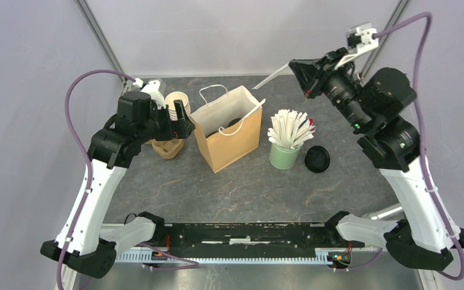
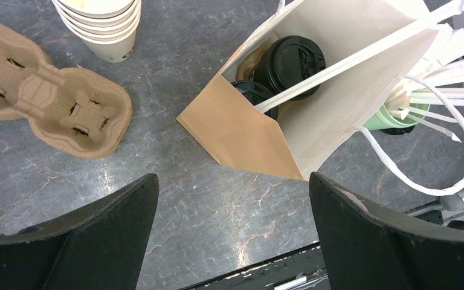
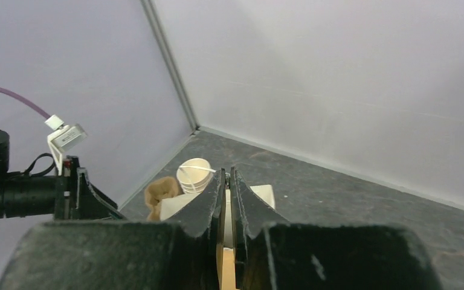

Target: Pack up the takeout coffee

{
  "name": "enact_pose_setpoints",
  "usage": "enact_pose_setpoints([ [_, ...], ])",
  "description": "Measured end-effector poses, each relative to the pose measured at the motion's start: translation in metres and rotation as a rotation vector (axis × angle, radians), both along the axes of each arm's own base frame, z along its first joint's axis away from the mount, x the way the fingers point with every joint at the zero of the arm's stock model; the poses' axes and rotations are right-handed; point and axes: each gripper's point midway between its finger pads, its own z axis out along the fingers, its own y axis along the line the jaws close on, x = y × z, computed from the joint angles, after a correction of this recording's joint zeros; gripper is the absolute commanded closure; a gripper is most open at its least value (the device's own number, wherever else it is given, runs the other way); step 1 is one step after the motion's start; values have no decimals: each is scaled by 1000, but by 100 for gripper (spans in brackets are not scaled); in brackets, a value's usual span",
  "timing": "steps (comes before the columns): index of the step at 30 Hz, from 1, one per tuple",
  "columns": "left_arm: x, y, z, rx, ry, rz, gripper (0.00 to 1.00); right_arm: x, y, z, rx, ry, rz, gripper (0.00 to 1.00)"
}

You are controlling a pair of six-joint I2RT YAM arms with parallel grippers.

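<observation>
Looking down from the top view: brown paper bag upright in the middle of the tabletop, mouth open, white handles up. Left of it, a stack of lidless cream cups and a brown pulp cup carrier, both partly behind the left arm. Right of the bag, a green cup crammed with white sticks, then a loose black lid flat on the surface. Dark lids of the coffee cups just showing inside the bag. Just left of the bag's rim, the left gripper, above the carrier. Up high at the back right, well apart from the bag, the right gripper, clamped on a white stick, free end aimed toward the bag's mouth. Grey mottled tabletop; pale lilac walls; metal frame posts at the back corners.

From the left wrist: fingers spread wide, nothing between them, bare tabletop beneath. Both lidded cups side by side inside the bag, ahead and to the right of the gripper. A white strip crossing the mouth above them. Carrier and cup stack to the left.

From the right wrist: fingers pressed together on a thin pale strip. Beyond the tips, cup stack, carrier and pale edges of the bag; cups inside hidden.
</observation>
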Motion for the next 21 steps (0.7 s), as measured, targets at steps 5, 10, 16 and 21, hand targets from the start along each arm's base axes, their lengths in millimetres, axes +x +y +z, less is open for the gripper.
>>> enact_pose_setpoints([
  [5, 1, 3, 1, 10, -5, 15, 0, 12, 35, -16, 34, 41, 118, 87],
  [10, 0, 5, 4, 14, -19, 17, 0, 18, 60, -36, 57, 105, 207, 87],
  [16, -2, 6, 6, 11, -27, 17, 0, 27, 81, -76, 103, 205, 264, 87],
  [21, -2, 6, 7, 10, -28, 17, 0, 37, 98, -114, 161, 284, 296, 87],
])
